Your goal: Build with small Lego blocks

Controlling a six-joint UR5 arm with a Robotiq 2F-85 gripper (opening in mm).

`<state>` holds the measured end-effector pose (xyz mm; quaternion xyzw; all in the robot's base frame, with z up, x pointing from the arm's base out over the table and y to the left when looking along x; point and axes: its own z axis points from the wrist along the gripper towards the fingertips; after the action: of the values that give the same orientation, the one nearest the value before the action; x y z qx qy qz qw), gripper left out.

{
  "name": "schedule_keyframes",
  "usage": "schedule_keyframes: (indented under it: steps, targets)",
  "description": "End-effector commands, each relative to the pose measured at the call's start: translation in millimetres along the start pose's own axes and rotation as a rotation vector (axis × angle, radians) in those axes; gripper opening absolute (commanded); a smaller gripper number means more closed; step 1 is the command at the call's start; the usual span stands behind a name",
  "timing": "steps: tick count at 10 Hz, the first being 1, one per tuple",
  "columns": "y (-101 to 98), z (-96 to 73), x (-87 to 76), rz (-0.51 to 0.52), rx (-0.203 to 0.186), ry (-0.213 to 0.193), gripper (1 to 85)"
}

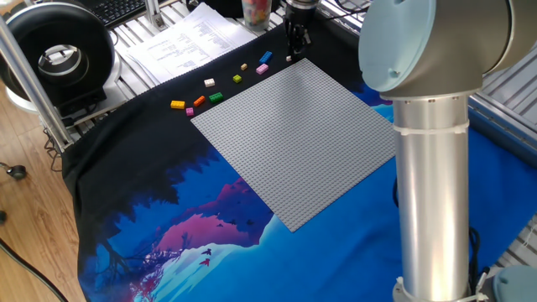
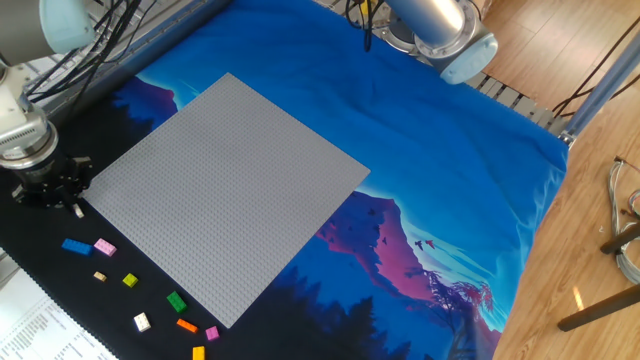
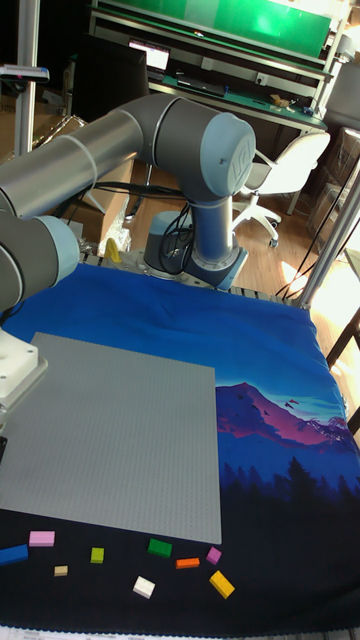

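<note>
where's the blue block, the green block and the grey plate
blue block (image 2: 75, 246), the other fixed view, middle of its top
green block (image 2: 177, 301), the other fixed view, middle of its top
grey plate (image 2: 225, 190), the other fixed view, bare centre of its studded face

Matt grey studded plastic on the baseplate. Printed cloth under it, soft, faintly creased. Blocks are smooth, bright plastic. Arm shows satin grey metal with glossy pale-blue caps. Wood floor, white paper.
</note>
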<state>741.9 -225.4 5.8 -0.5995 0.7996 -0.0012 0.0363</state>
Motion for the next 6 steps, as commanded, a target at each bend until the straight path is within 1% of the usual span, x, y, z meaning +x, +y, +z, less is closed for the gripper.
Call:
schedule_keyframes:
  steps: [1,6]
  targets:
    - [-5.9,2.6,-3.6,0.004,0.02,-0.016,22.7]
    - [-1.7,5.8,-4.4,0.019,0.005,-0.013,21.7]
